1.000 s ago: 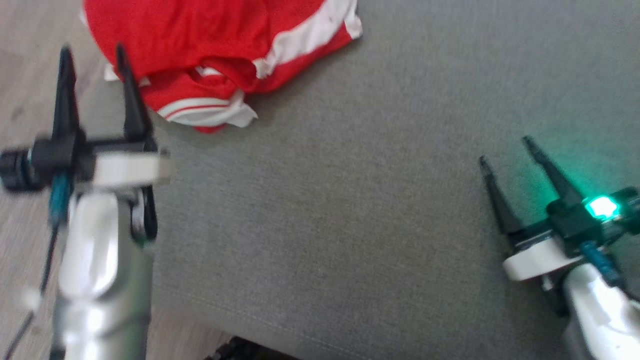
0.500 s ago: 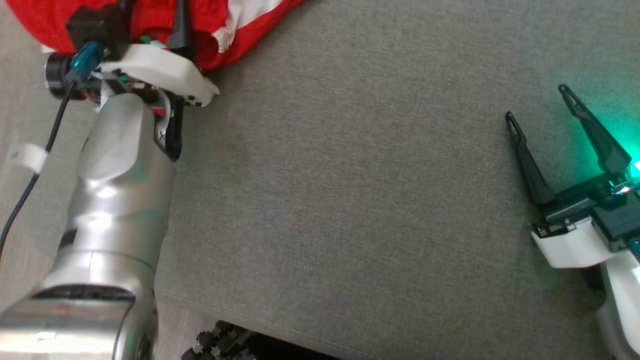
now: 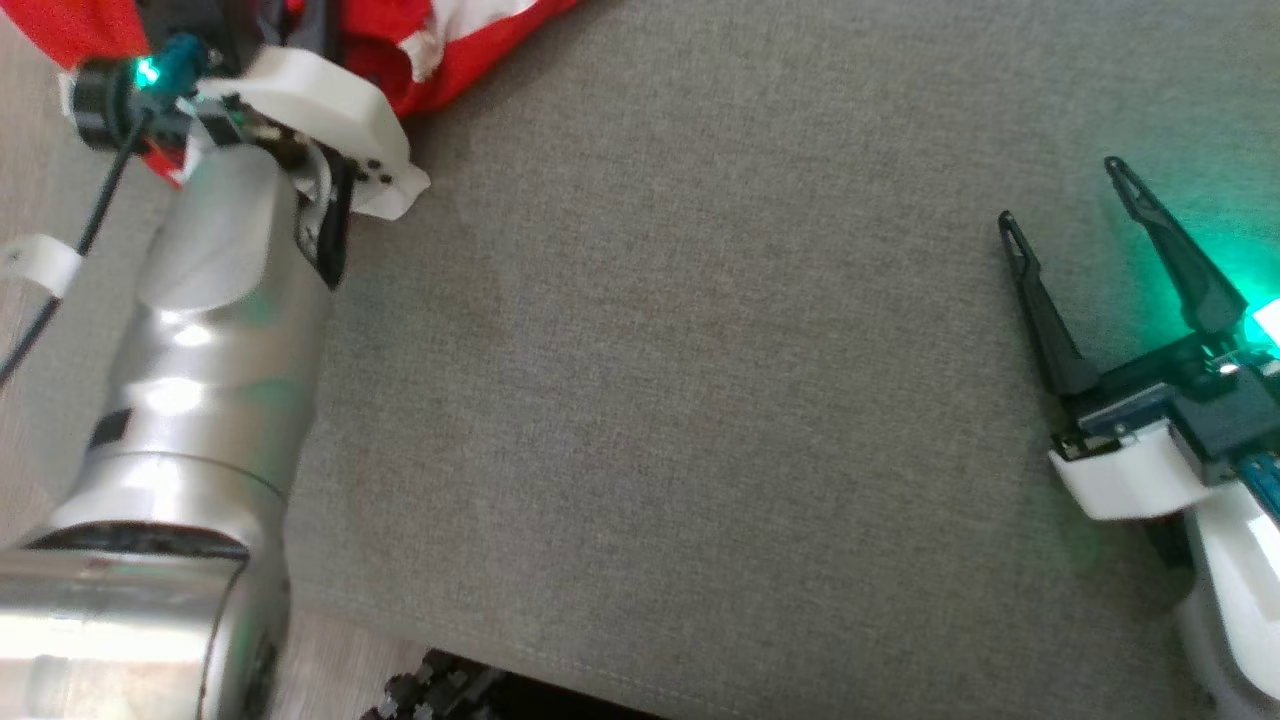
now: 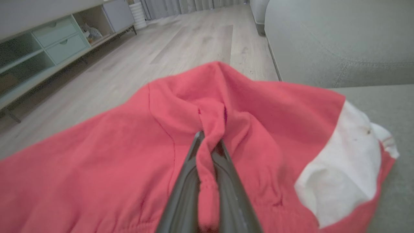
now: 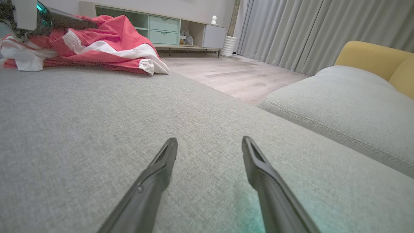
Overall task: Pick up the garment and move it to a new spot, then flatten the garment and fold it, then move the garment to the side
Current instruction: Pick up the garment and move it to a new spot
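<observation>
The garment (image 3: 455, 40) is red with white bands and lies crumpled at the far left corner of the grey sofa seat (image 3: 700, 350). In the left wrist view, my left gripper (image 4: 210, 140) is shut on a raised fold of the red garment (image 4: 275, 113), and cloth is pinched between its two fingers. In the head view, its white wrist housing (image 3: 320, 100) sits over the garment's near edge. My right gripper (image 3: 1062, 195) hovers open low over bare seat at the right, far from the garment. In the right wrist view, my right gripper (image 5: 209, 142) holds nothing and the garment (image 5: 106, 48) lies far off.
Wooden floor (image 3: 30, 200) runs along the seat's left edge, close to the garment. A second grey cushion (image 5: 339, 103) and a yellow cushion (image 5: 372, 55) lie beyond the right gripper. A low cabinet (image 5: 161, 29) and curtains (image 5: 307, 29) stand across the room.
The head camera has shifted. The left arm reached forward onto the garment, and its fingers, open a second ago, are now shut on a fold. The right gripper stays open.
</observation>
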